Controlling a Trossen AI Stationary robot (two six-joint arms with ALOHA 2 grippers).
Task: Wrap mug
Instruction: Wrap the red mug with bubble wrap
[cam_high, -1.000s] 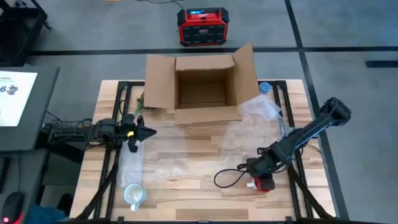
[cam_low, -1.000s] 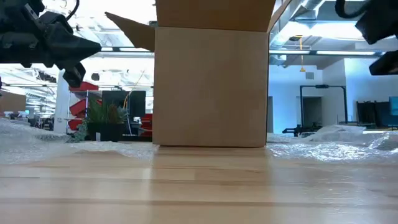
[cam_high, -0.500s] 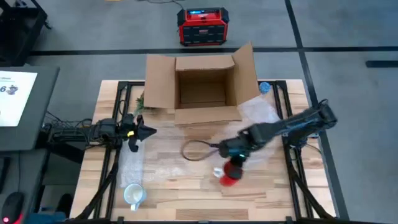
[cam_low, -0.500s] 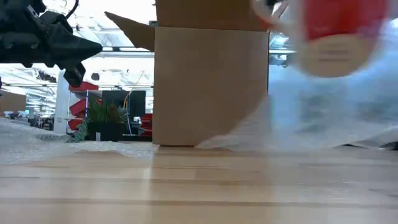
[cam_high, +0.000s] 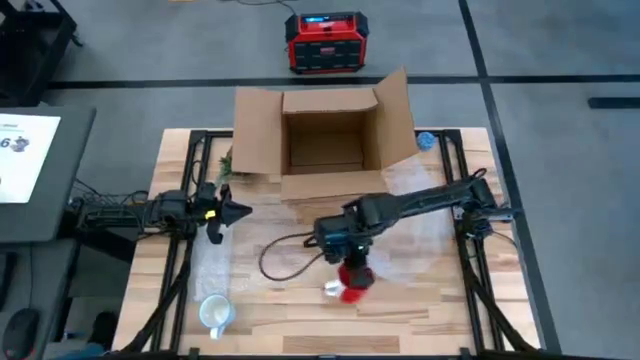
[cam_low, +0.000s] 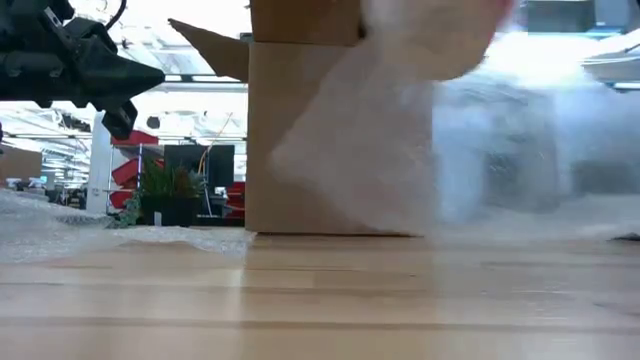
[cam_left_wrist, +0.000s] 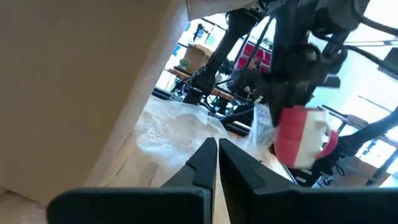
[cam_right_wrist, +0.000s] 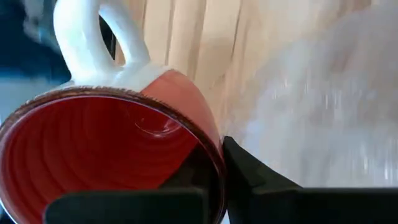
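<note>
A red mug (cam_high: 352, 282) with a white handle (cam_right_wrist: 93, 37) hangs above the table's middle, near its front, with my right gripper (cam_high: 346, 264) shut on it. A clear bubble wrap sheet (cam_high: 412, 232) lies on the right half of the table. Part of this bubble wrap (cam_low: 400, 130) rises beside the mug (cam_left_wrist: 301, 137). My left gripper (cam_high: 236, 212) hovers shut over the table's left side, fingertips (cam_left_wrist: 217, 152) together, touching nothing. My right gripper holds the red mug by its rim (cam_right_wrist: 208, 146), on the side away from the handle. One finger (cam_right_wrist: 249, 177) lies outside the wall and the other seems to be inside. The fingers come from above. The mug hangs below them, clear of the table.
An open cardboard box (cam_high: 325, 140) stands at the far middle. A second bubble wrap sheet (cam_high: 215, 265) lies at the left, with a white mug (cam_high: 215, 313) at the near left corner. A black cable loop (cam_high: 285, 255) trails from the right arm.
My right gripper has swung from the near right corner toward the table's left, carrying the red mug lifted clear. The right-hand bubble wrap has been pulled up and along with it. My left gripper has kept still.
</note>
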